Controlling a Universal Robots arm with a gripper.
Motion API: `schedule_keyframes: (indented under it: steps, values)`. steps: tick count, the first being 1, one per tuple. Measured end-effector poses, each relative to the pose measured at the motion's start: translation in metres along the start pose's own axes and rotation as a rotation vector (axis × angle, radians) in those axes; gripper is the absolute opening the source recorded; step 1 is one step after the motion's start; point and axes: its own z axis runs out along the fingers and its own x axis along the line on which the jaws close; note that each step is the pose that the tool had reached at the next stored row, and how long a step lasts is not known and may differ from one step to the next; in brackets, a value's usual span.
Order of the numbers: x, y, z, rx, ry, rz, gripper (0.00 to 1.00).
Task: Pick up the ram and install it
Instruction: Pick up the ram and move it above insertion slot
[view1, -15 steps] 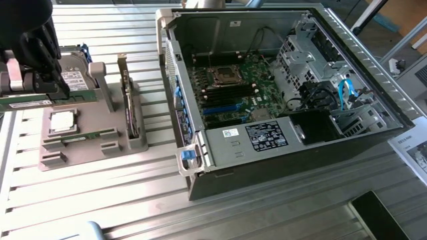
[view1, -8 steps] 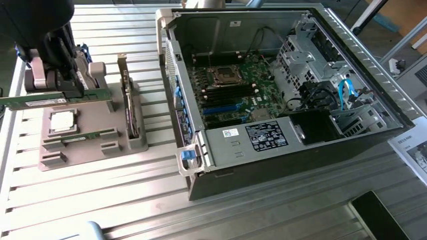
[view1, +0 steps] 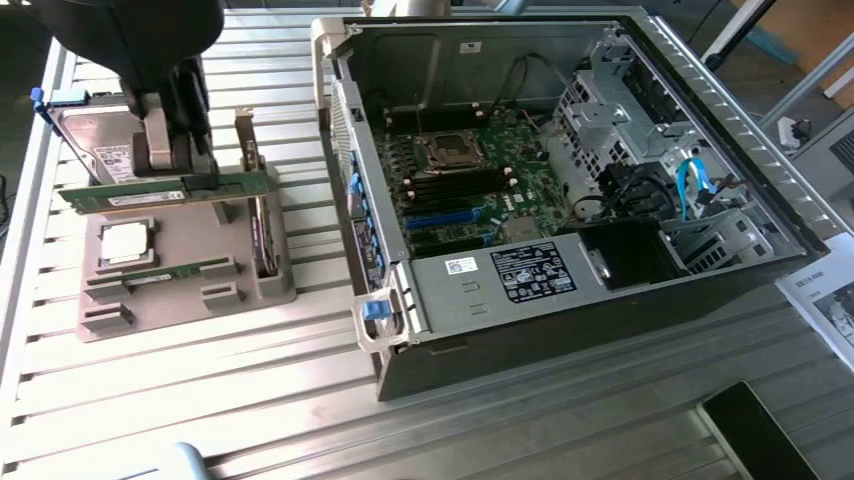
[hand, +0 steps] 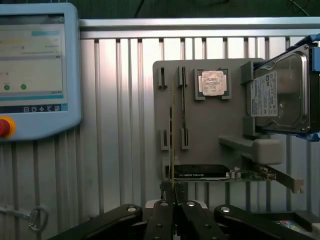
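Ribbed aluminium table (view1: 200, 400). At the exterior view's right stands an open computer case (view1: 747, 120), its motherboard (view1: 467, 170) facing up. At the left sits a grey parts tray (view1: 174, 320). The tray carries a processor (view1: 123, 243), a second memory stick (view1: 180, 270) lying in a slot, an expansion card (view1: 254, 150) on edge, and a hard drive (view1: 94, 140) at the far end. A teach pendant (hand: 35, 70) with a red button lies near the tray. The gripper (view1: 190, 180) is clamped on the ram (view1: 127, 197) near its middle, above the tray, in front of the hard drive and well apart from the case. The ram stands on edge. Its long axis runs across the exterior view, roughly level and parallel to the stick in the tray.
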Motion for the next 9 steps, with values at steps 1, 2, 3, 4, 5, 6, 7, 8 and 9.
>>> schedule_keyframes:
  steps: [1,2,3,4,5,6,7,8,9]
  values:
    - [0.0,-0.0034,0.0,0.0,0.0,0.0,0.12]
    - [0.0,-0.0075,-0.0001,0.0,0.0,0.0,0.12]
    - [0.0,-0.0122,-0.0001,0.0,0.0,0.0,0.12]
    - [0.0,-0.0174,-0.0001,0.0,-0.0001,0.0,0.12]
    - [0.0,-0.0214,-0.0002,0.0,-0.0001,0.0,0.12]
    - [-0.001,-0.0249,-0.0002,-0.0001,-0.0001,0.0,0.12]
    - [-0.001,-0.0281,-0.0002,0.0,-0.0002,0.0,0.12]
    - [-0.001,-0.0316,-0.0003,0.0,-0.0002,0.0,0.12]
    - [-0.001,-0.0353,-0.0003,-0.0001,-0.0002,0.0,0.12]
